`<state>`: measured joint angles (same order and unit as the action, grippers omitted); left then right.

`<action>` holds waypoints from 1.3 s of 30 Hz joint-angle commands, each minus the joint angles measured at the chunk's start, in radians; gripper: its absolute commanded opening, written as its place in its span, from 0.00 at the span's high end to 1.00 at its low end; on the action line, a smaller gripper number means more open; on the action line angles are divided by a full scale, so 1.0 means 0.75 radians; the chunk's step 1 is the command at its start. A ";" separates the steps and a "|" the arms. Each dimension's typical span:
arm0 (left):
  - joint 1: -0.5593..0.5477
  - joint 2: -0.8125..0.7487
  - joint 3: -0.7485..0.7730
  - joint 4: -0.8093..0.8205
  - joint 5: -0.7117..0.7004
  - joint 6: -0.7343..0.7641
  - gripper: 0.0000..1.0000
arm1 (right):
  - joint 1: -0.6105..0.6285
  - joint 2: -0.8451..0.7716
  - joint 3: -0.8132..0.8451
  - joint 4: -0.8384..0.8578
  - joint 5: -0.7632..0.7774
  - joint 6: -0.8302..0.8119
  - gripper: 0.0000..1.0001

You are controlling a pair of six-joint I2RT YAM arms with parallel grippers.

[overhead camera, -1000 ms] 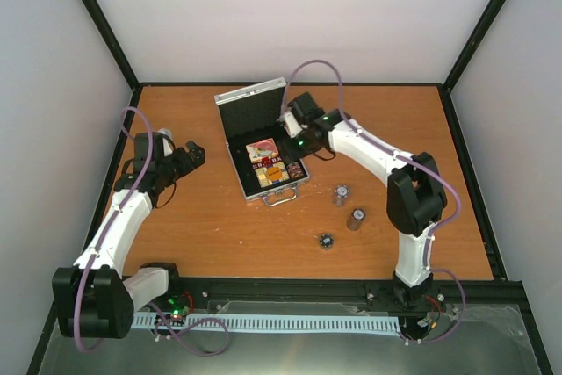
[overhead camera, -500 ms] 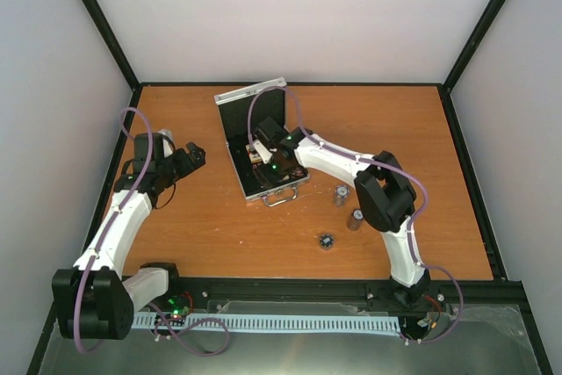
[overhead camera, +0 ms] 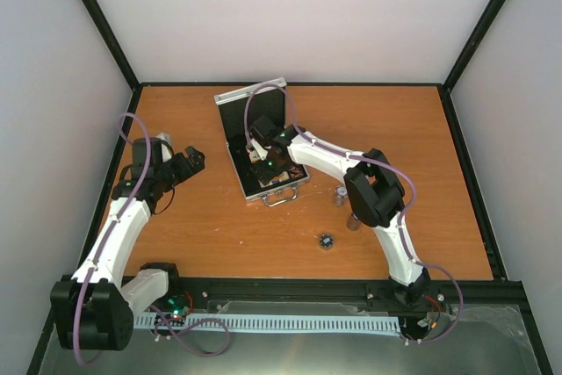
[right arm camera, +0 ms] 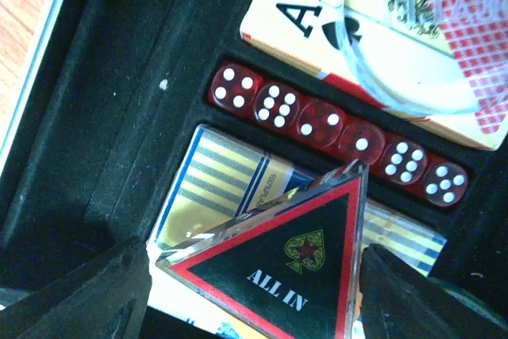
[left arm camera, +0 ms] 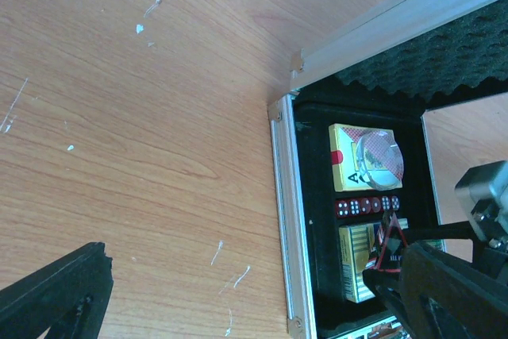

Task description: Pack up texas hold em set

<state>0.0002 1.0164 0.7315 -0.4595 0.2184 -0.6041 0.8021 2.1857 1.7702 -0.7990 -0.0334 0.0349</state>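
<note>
Button (right arm camera: 294,252) is hanging between the right gripper (right arm camera: 255,279) jaws, clamped or not I cannot tell, over the deck (right arm camera: 214,188) in the case (overhead camera: 246,116) near the counter's (overhead camera: 395,129) far edge, needing a low, flat release.

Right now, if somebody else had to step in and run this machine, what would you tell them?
Left gripper: open, empty, over bare table left of the case.
Right gripper: inside the open case, triangular button between its fingers above the card decks; unclear whether gripped or released.
Done: card decks, dice and clear disc sit in the case.
Left: chip stacks and a small dark piece lie on the table right of the case; lid to shut.
</note>
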 commanded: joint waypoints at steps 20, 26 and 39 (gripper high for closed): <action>0.006 0.013 0.012 0.016 -0.007 0.025 0.00 | -0.095 -0.630 -0.258 -0.264 0.163 0.055 0.10; 0.006 0.030 0.012 0.020 -0.009 0.038 0.00 | -0.312 -0.855 -0.657 -0.309 0.078 0.135 0.10; 0.005 0.098 0.052 0.024 0.001 0.065 0.00 | -0.329 -0.744 -0.853 -0.213 0.120 0.191 0.21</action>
<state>0.0002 1.0878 0.7319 -0.4637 0.2138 -0.5705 0.5533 1.5982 1.1366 -0.9894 0.0349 0.1596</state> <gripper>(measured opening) 0.997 0.806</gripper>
